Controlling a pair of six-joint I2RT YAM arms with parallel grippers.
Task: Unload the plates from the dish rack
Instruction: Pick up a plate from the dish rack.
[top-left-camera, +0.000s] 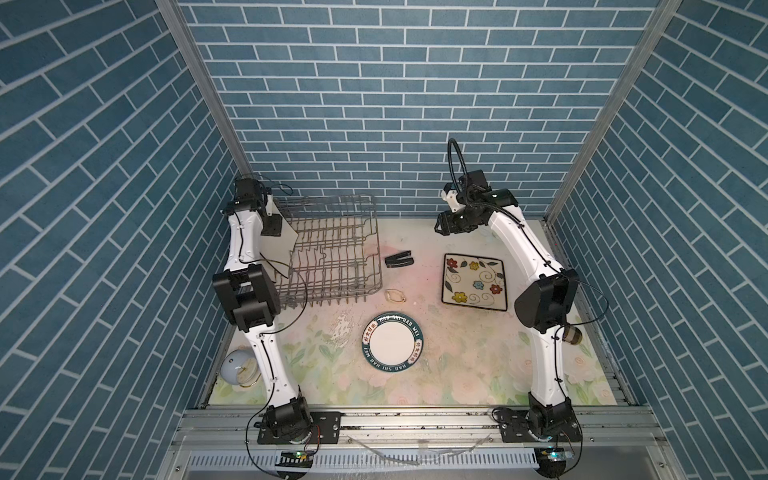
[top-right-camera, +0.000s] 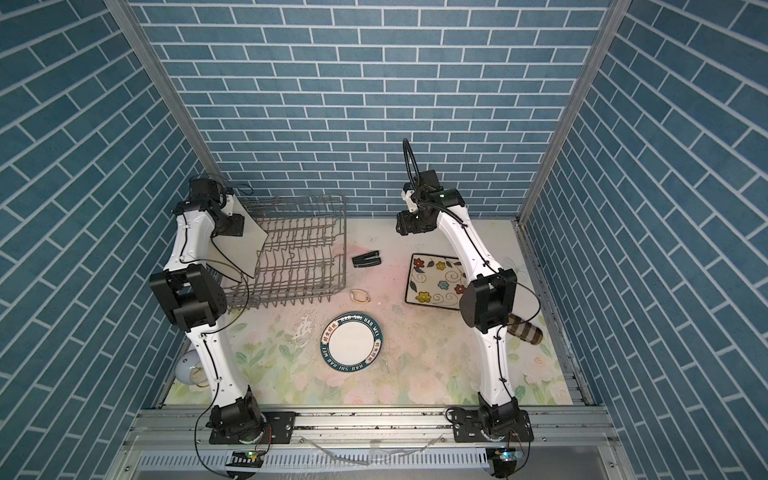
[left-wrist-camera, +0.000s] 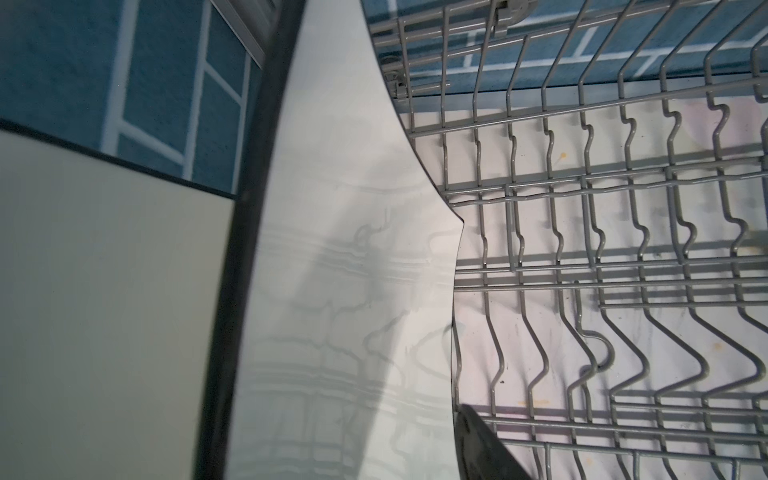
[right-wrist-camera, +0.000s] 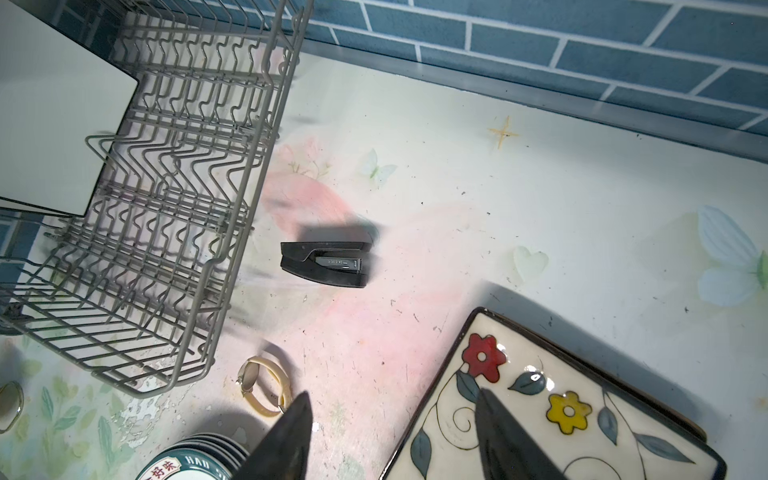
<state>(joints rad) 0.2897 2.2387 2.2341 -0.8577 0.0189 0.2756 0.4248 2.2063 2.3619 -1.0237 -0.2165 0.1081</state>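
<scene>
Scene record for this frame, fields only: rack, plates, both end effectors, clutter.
rack: dish rack, back left
in rack: two cream plates, on edge at its left end
unloaded: flowered plate flat, right; round plate stack, centre front
left end effector: at a cream plate, grip unclear
right end effector: open, empty, raised
clutter: stapler, beige loop

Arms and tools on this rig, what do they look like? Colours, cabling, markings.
Left arm and right arm: white link shells, black joint housings, thin black cabling along the links. The right arm also carries a ribbed black hose looping over its wrist. Right tool: two dark tapered fingers. Left tool: black too. No readable markings.
</scene>
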